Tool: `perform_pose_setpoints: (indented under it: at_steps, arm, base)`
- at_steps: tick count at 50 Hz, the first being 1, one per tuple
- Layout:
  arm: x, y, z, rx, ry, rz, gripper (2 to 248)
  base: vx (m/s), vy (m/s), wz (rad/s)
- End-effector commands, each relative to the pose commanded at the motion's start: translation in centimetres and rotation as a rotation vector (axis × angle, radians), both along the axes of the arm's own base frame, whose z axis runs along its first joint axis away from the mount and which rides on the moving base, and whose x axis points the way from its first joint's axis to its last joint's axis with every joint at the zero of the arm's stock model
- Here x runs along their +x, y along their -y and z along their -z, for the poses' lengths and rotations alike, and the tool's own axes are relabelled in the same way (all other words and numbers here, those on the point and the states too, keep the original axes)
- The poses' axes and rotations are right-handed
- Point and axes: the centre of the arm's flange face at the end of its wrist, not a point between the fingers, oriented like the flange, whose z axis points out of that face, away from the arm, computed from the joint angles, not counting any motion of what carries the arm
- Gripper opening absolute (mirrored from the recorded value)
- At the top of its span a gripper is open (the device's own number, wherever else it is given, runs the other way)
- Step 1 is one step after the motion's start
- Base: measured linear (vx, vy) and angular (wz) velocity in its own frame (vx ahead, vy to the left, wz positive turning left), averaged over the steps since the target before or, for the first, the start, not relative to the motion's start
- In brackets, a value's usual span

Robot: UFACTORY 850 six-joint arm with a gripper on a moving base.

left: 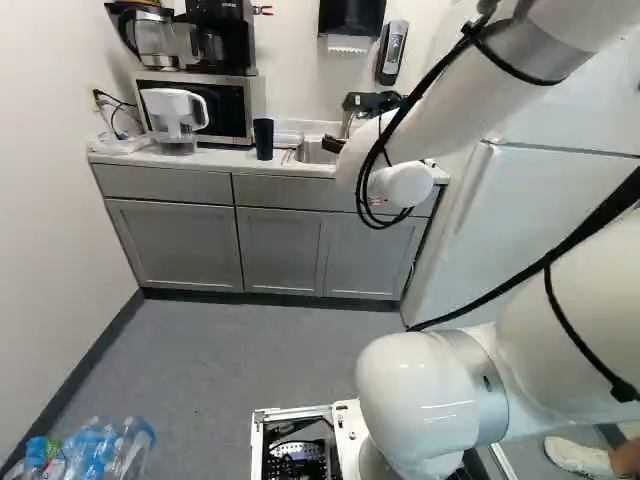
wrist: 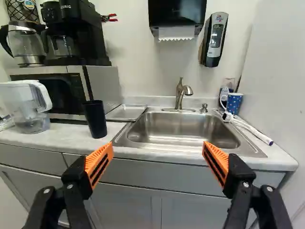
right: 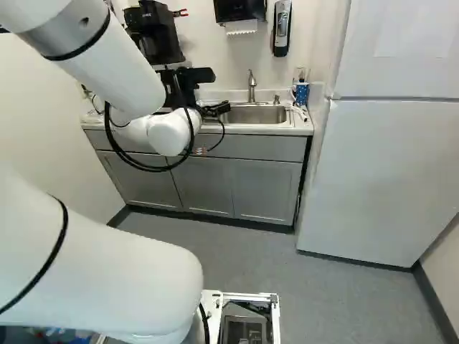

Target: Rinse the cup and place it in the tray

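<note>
Countertop [wrist: 66, 140]: black tumbler [wrist: 96, 120], presumably the cup, is stood near the front edge, beside the sink [wrist: 183, 128], likely for short reach; metal tray [wrist: 126, 113] is set toward the back edge, probably for draining; gripper [wrist: 158, 155] is held wide open, nothing gripped

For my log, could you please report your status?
Gripper open, empty. Black cup upright on counter, beside tray. Nothing visible between gripper and cup.

The two base views look ahead and slightly down from behind the arm [left: 570, 330], one to its left, one to its right, while the wrist view faces the sink [wrist: 181, 128] from nearer, all three sharing it and the counter [wrist: 62, 139]
</note>
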Motion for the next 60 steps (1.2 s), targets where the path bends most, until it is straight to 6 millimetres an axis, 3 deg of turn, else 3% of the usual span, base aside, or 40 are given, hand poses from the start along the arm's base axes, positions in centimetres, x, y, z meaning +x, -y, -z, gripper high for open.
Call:
perform_pose_setpoints:
  at_steps: [60]
  arm:
    - [4.0, 0.0, -5.1, 0.000, -0.044, 0.000, 247]
  base:
    - [0.000, 0.000, 0.000]
